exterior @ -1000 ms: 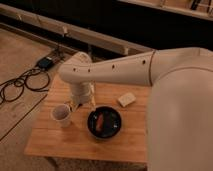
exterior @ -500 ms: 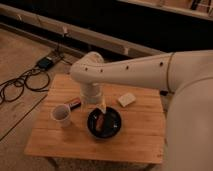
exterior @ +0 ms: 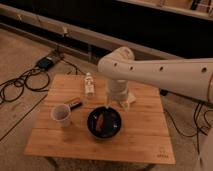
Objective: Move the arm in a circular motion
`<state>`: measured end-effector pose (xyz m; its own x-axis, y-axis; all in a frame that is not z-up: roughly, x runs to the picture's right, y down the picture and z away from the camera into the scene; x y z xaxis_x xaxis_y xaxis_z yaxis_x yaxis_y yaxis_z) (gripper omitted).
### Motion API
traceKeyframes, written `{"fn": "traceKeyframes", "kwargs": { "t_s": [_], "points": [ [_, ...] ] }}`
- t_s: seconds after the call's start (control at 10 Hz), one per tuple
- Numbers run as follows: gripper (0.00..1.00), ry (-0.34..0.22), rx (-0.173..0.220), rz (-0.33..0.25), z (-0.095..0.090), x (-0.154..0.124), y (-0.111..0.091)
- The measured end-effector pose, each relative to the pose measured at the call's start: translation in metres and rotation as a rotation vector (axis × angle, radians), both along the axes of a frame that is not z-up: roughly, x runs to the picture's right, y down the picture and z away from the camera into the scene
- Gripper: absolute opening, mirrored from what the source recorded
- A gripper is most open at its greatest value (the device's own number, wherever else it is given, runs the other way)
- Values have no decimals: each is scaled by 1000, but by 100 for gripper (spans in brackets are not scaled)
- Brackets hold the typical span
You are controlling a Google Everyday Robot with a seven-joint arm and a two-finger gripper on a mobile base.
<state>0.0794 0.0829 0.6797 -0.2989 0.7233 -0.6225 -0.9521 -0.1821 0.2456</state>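
The cream-white arm [exterior: 165, 72] reaches in from the right edge across the back of the wooden table [exterior: 140, 135]. Its thick segments carry small dark screw holes. The elbow bends above the table's middle, and the wrist points straight down. The gripper [exterior: 113, 104] hangs high above the far rim of a dark bowl [exterior: 104, 123] that holds an orange item. It holds nothing that I can see.
A white cup [exterior: 61, 114] stands at the table's left, with a small dark item [exterior: 75, 104] beside it. A clear bottle [exterior: 89, 84] lies at the back. A pale object [exterior: 130, 100] sits right of the gripper. Cables [exterior: 20, 85] and a power box [exterior: 46, 62] lie on the floor to the left.
The arm's elbow and wrist have swung to the right, from above the cup's side toward the middle of the table. The bottle, hidden before, now shows.
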Motion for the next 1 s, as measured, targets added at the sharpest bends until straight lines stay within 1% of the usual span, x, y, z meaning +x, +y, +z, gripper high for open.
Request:
{"fn": "traceKeyframes", "kwargs": {
  "t_s": [0.2,0.3,0.4,0.5,0.6,0.8,0.9,1.0],
  "points": [
    [65,36,14,5,17,31,-26],
    [65,48,24,2,28,41,-44],
    [65,56,28,-6,44,48,-67],
    [65,62,29,-8,51,51,-78],
    [65,77,19,-10,66,56,-97],
    [65,84,-5,-25,93,45,-125],
    [65,83,-16,-35,105,36,-135],
    [65,73,-30,-54,122,19,-147]
  ]
}}
